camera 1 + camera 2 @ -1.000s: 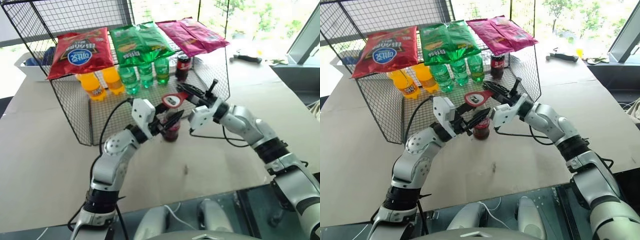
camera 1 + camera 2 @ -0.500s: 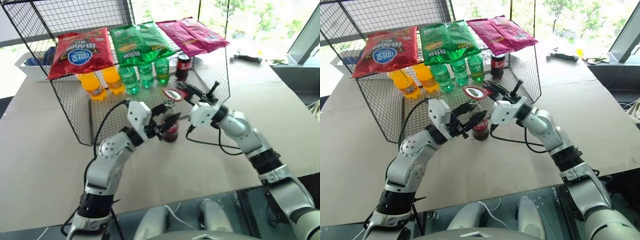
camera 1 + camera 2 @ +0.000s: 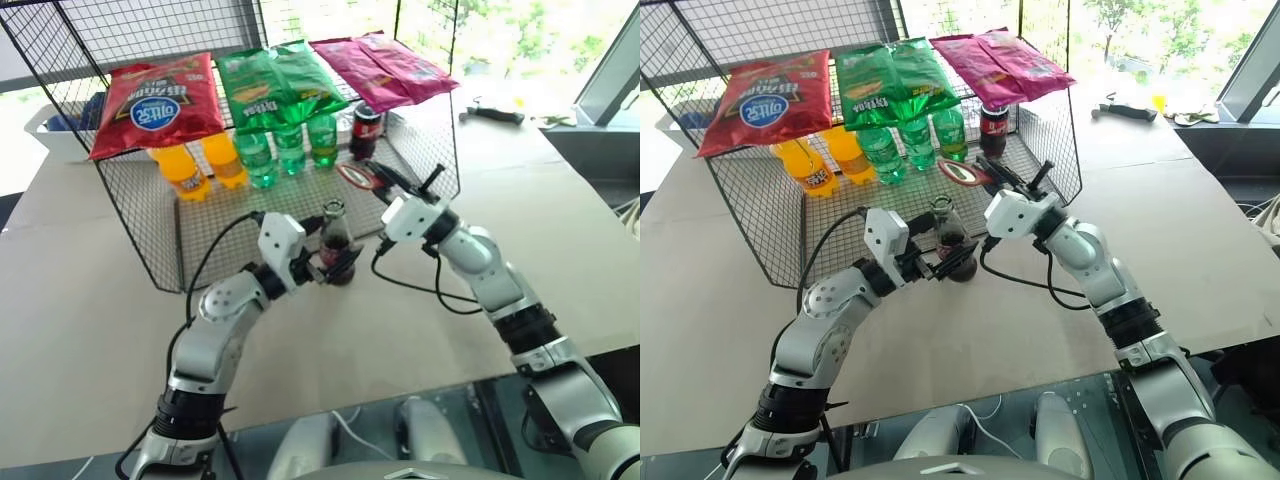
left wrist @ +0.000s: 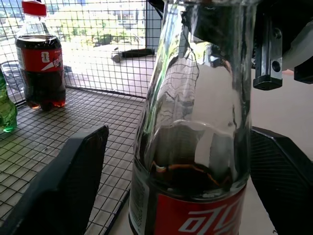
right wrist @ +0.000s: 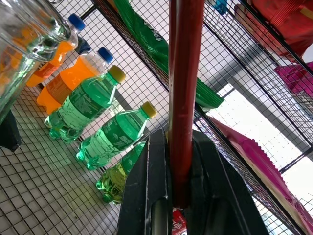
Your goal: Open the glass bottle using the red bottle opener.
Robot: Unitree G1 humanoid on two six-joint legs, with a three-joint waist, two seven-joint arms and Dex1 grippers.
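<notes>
Clear glass with dark liquid low in the body: the glass bottle [image 3: 336,246] is seen upright, long axis vertical, neck up, on the tan table [image 3: 90,300] just in front of the wire rack [image 3: 150,230]. The left gripper [image 3: 940,262] is set around the bottle's lower body with both fingers [image 4: 63,191] spread wide, a gap visible on each side in the left wrist view; nothing is held.

The red bottle opener [image 3: 357,175] is clamped by its handle in the closed right gripper [image 3: 385,185], ring head raised toward the rack, above and beside the bottle's top, apart from it.

Open table is noted in front of the bottle and to its sides.

Inside the rack, behind the bottle: orange bottles [image 3: 185,170], green bottles [image 3: 290,148], a dark cola bottle [image 3: 365,133]; snack bags [image 3: 160,100] lie on top.
</notes>
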